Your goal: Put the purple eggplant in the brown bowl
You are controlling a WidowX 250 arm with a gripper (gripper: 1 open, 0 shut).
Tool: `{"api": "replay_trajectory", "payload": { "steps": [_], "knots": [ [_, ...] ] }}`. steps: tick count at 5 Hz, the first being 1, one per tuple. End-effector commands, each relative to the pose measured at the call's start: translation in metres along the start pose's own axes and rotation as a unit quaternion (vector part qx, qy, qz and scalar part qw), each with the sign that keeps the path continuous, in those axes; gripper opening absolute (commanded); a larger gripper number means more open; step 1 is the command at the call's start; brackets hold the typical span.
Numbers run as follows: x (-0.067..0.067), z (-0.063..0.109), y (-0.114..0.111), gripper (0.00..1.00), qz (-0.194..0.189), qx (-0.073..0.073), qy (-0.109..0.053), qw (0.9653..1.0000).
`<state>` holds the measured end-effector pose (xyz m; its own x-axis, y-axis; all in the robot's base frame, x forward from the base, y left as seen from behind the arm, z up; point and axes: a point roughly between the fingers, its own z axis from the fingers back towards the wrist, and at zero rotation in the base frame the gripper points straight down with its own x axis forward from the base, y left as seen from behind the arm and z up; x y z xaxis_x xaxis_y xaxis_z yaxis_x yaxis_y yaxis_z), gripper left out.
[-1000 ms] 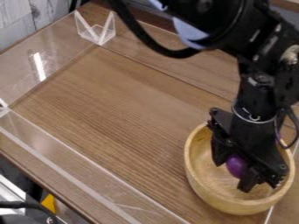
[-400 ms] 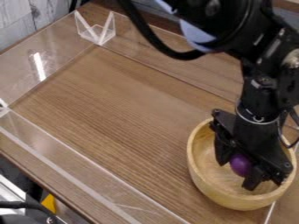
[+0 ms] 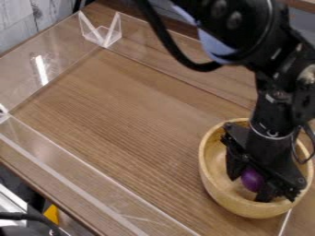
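Here the claw points down, gripping the purple eggplant inside the brown bowl.

There was 1 brown bowl on the wooden table and 1 purple eggplant within it. 1 gripper reached into the bowl. 1 clear plastic wall edged the table, with 1 clear angled bracket at the back.

I see a wood-grain table with a low clear acrylic wall along its left and back edges — a clear triangular bracket stands at the table's far corner.
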<state>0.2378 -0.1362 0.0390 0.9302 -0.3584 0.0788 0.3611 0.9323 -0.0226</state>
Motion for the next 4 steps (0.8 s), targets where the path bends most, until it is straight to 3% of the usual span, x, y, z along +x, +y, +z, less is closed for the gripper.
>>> {"api": "replay_trajectory", "payload": {
  "steps": [1, 2, 4],
  "knots": [
    [0.017, 0.005, -0.013, 0.0, -0.033, -0.013, -0.027, 0.999],
    [0.021, 0.01, -0.018, 0.0, 0.001, -0.012, -0.031, 0.9995],
    [0.023, 0.019, -0.02, 0.0, 0.066, -0.009, -0.035, 0.9971]
  ]
}}
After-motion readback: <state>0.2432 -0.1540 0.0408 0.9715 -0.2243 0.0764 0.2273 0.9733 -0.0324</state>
